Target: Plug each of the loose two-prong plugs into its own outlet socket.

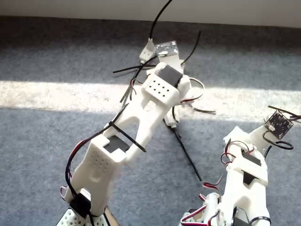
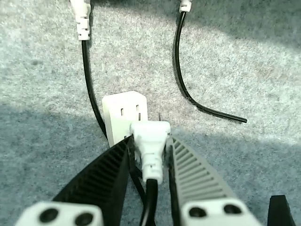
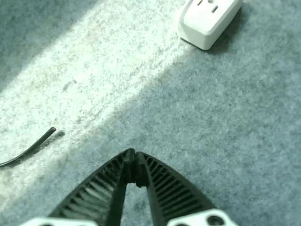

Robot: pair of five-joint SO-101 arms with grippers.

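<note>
Prongs of plug (image 2: 149,137) half-hidden at outlet socket (image 2: 123,109)

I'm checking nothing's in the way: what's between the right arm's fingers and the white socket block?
Just bare grey carpet, in the right wrist view, between the right gripper and the socket block.

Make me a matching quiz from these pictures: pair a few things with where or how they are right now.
Things:
1. left gripper
2. right gripper
3. outlet block
4. loose plug

States:
A. lies untouched on the carpet
B. shut, nothing between its fingers
C. clamped on a white plug
D. just ahead of the held plug

Pairs: 1-C, 2-B, 3-D, 4-A.
</note>
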